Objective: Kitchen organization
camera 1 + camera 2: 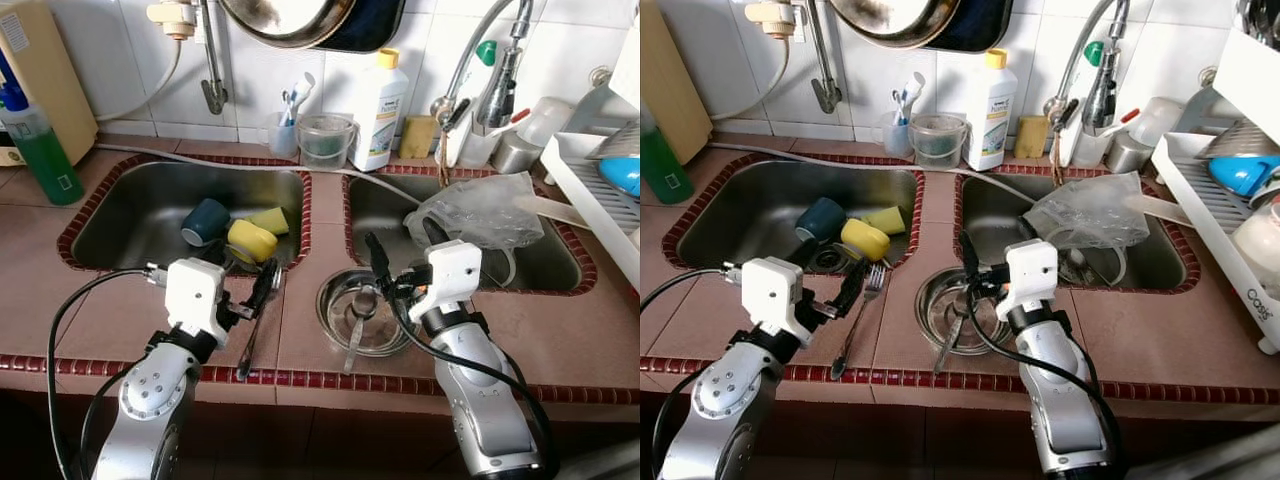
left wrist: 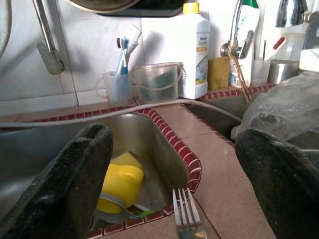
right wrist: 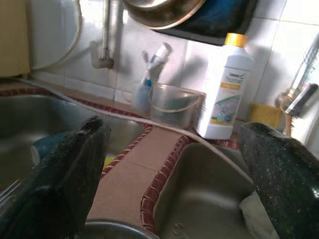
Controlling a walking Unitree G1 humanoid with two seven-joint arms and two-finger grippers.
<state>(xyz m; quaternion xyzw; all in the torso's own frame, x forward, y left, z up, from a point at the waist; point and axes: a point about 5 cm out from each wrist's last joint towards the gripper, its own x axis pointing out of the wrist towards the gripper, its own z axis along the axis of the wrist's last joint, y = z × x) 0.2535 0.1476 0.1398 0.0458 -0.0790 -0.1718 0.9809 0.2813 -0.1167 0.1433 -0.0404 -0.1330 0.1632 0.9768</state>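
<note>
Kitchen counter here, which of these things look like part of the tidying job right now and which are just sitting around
Likely part of the job, judging by where the grippers are:
- fork on the counter, by the open left gripper
- steel bowl with a utensil in it, by the open right gripper

Just lying about:
- yellow cup and dark blue cup in the left sink
- white bottle
- plastic bag
- dish rack

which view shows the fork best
The right eye view: the whole fork lies on the counter in front of the left sink, by the open left gripper. The left eye view has it darker; the left wrist view catches just its tines.
</note>
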